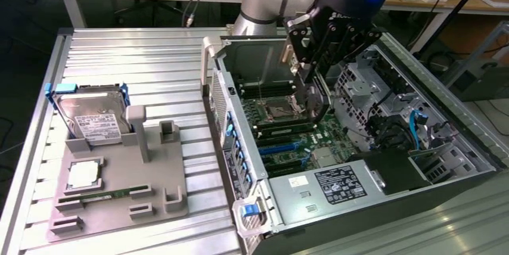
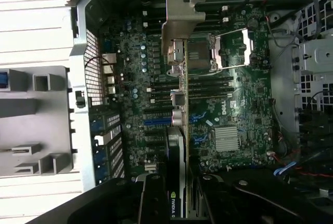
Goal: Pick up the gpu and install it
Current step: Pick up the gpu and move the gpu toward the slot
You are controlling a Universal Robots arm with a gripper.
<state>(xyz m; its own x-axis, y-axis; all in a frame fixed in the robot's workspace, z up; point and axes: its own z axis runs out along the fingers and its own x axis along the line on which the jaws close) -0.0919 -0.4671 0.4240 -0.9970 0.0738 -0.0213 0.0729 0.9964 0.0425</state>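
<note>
The gpu (image 1: 309,97) hangs edge-down inside the open computer case (image 1: 238,148), above the motherboard (image 1: 290,139) near the CPU socket. My gripper (image 1: 316,58) is shut on its upper edge. In the wrist view the gpu (image 2: 179,146) shows edge-on, with its silver end bracket (image 2: 182,15) pointing away and a green-lettered label near my gripper (image 2: 177,195). The card floats over the motherboard (image 2: 223,104), turned crosswise to the blue expansion slots (image 2: 156,121). I cannot tell whether it touches a slot.
A grey holder tray (image 1: 119,207) on the slatted table at the exterior view's left carries a hard drive (image 1: 94,121), a CPU (image 1: 83,174) and a RAM stick (image 1: 104,195). The case's power supply (image 1: 338,184), drive cage (image 1: 366,82) and cables (image 1: 418,127) crowd the card's surroundings.
</note>
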